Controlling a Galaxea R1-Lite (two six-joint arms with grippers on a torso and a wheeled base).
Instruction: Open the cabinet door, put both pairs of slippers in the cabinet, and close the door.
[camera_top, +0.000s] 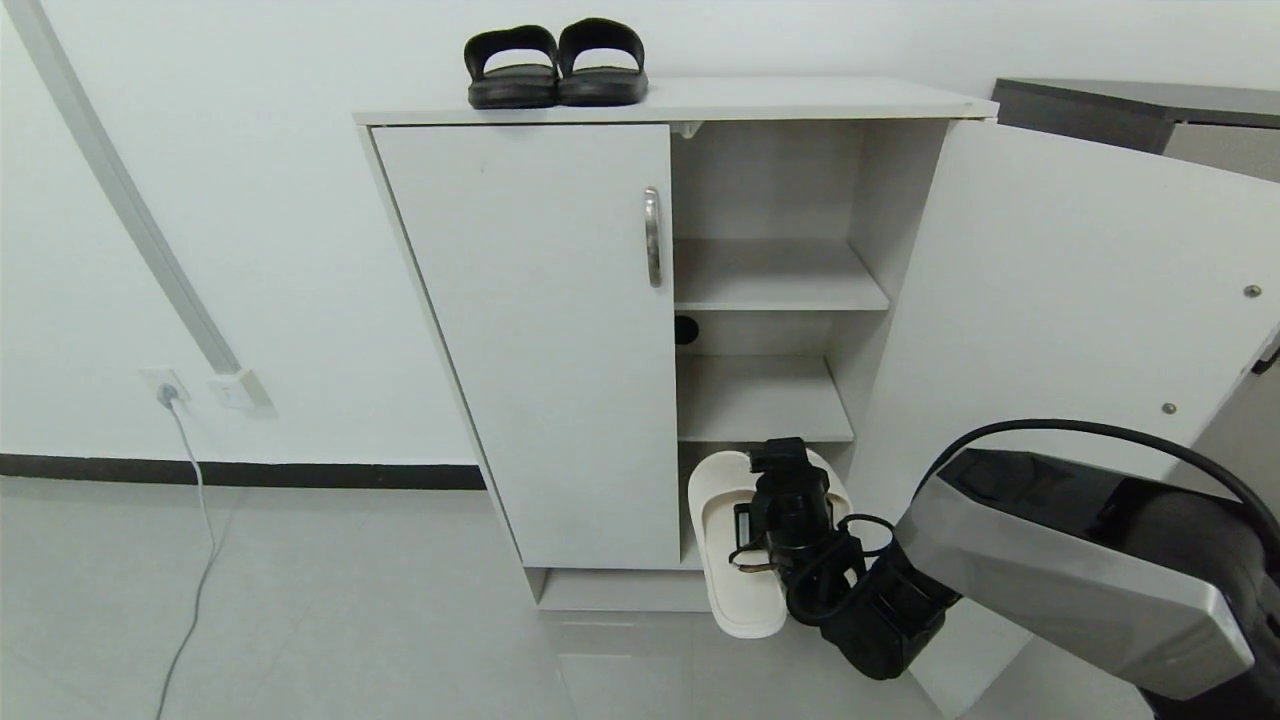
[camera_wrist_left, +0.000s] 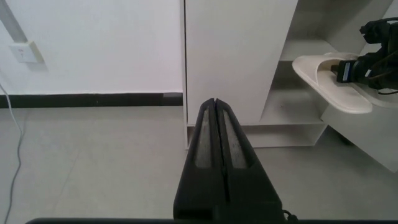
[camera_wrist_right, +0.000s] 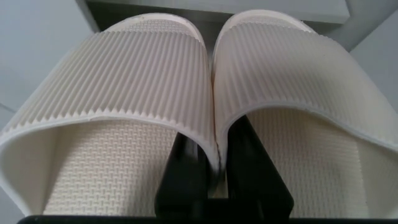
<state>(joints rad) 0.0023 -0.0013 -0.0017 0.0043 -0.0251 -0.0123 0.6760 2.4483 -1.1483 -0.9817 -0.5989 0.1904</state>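
Two cream slippers (camera_top: 722, 545), side by side as a pair, sit at lower centre of the head view, gripped by the right tool (camera_top: 782, 462); the right wrist view shows that tool (camera_wrist_right: 216, 177) narrowed on the two touching inner walls of the slippers (camera_wrist_right: 143, 81), under the ribbed straps. Long axis: heels toward the lower edge of the frame, toes up toward the cabinet (camera_top: 520, 340); the toe ends lie at the mouth of the lowest bay, below the lower shelf (camera_top: 760, 400), so the coming move is judged a straight push along that axis, then release. The right arm is much the nearer. The left tool (camera_wrist_left: 215, 137), low and to the left of the cabinet, is pressed together with nothing between its fingers. The open door (camera_top: 1050, 300) stands swung toward the right of the frame, just beside the right arm; the left door with its handle (camera_top: 652, 238) is shut, its edge near the left slipper and a possible snag. The black slippers (camera_top: 556, 65) rest on the cabinet top, upper centre; a wall socket (camera_top: 165, 388) and cable (camera_top: 200, 520) lie well apart, at left.
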